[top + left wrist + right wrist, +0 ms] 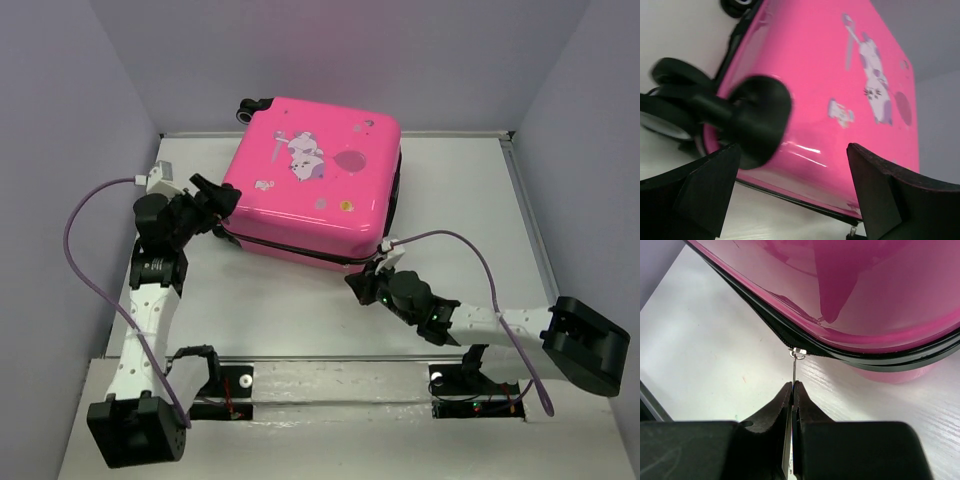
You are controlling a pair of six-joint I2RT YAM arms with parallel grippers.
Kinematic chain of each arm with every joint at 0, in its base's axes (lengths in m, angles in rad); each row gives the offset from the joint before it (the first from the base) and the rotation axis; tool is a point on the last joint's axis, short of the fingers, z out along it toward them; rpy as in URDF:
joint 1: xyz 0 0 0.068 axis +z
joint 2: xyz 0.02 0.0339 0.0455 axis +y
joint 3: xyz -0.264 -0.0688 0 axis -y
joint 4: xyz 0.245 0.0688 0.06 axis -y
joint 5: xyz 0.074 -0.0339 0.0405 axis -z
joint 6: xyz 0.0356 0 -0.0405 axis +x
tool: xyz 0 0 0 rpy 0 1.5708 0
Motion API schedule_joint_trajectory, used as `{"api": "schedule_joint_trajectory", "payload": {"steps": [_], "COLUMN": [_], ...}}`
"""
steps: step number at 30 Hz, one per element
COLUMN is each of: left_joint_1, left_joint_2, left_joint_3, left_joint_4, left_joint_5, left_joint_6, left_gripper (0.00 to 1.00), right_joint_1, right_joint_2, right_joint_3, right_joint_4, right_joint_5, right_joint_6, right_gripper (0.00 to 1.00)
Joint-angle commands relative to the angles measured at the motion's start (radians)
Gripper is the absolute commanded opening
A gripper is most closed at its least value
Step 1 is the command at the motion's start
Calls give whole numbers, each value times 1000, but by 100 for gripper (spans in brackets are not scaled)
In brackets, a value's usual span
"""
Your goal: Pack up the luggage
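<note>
Pinching luggage [315, 180] zipper pull [794, 369], right gripper [793, 386]

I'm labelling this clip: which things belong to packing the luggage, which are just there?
In the job: luggage, zipper pull, right gripper, jaws shut on it; left gripper, jaws open.
Just there: table, purple cables.

luggage [315, 185]: glossy hot pink shell
print [303, 155]: white and lilac cartoon animal on the luggage's top, darker pink balloon [348, 161] just beside it
zip band [880, 359]: black, round the luggage's edge
zip pull [795, 367]: silver
wheels [255, 106]: black, at the luggage's far corner
table [280, 300]: white under the luggage
walls [60, 100]: pale lilac
</note>
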Motion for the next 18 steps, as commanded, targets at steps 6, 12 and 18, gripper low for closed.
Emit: {"api": "schedule_joint_trajectory", "payload": {"steps": [6,12,18], "left_joint_1": [199,201,201], "left_joint_2": [154,269,343], "left_joint_3": [-43,17,12], "left_joint_4": [162,212,338], "left_joint_5": [-31,-79,-25], "left_joint_6": [-126,-152,-220], "left_gripper": [99,99,99], "right_joint_1": [6,6,6], "right_joint_2": [-32,-52,-67], "right_joint_3": [21,12,2], "right_joint_4": [-16,-22,-29], "right_joint_5": [-88,-84,-81], "right_joint_6": [-34,-37,-31], "right_gripper": [7,7,7]}}
